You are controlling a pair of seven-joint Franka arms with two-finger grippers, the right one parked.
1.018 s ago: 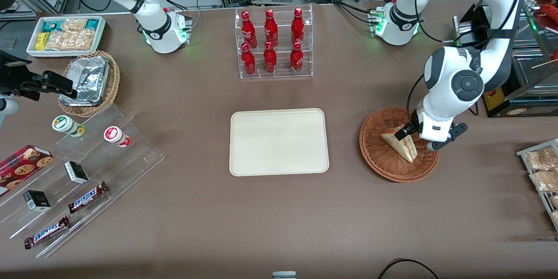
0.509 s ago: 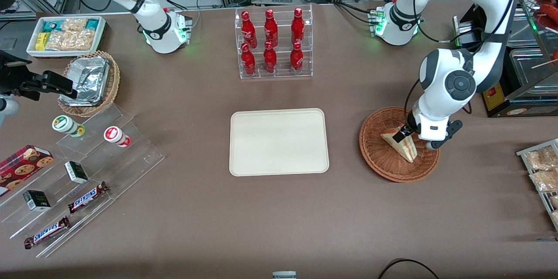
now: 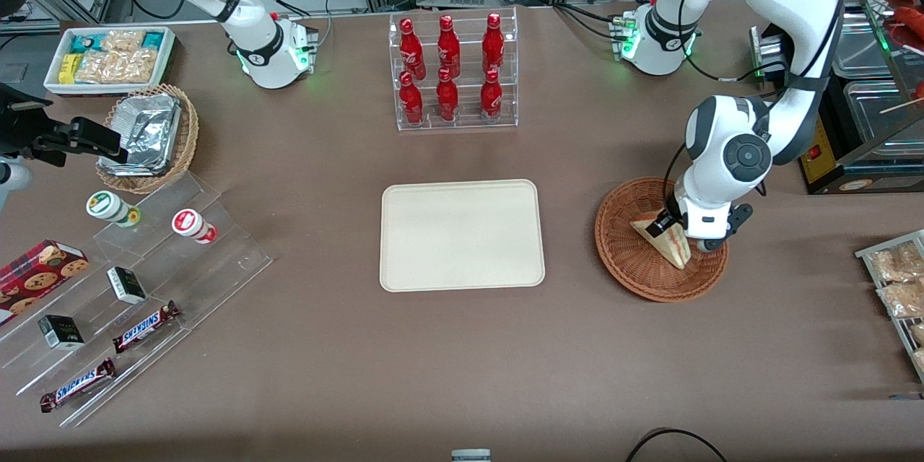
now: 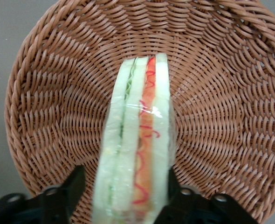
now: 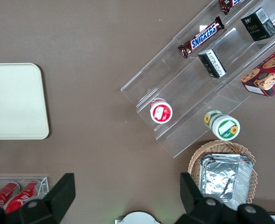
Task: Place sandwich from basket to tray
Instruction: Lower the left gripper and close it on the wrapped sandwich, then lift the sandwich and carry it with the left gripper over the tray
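The sandwich [image 3: 670, 247] [image 4: 137, 135], a wedge of white bread wrapped in clear film with red and green filling, stands on edge in the reddish-brown woven basket [image 3: 635, 274] [image 4: 221, 93]. My left gripper [image 3: 671, 231] [image 4: 126, 186] is down inside the basket, open, with one black finger on each side of the sandwich's thick end. One finger lies against the bread; wicker shows between the other finger and the bread. The cream tray [image 3: 462, 234] [image 5: 11, 100] lies bare at the table's middle, a short way from the basket toward the parked arm's end.
A clear rack of red bottles [image 3: 453, 72] stands farther from the front camera than the tray. Snack packets [image 3: 895, 281] lie at the working arm's end. A stepped acrylic shelf of snacks [image 3: 144, 281] and a foil-lined basket [image 3: 148, 137] sit at the parked arm's end.
The working arm's wrist has shifted toward the tray and lowered around the sandwich. The sandwich and basket have stayed where they were.
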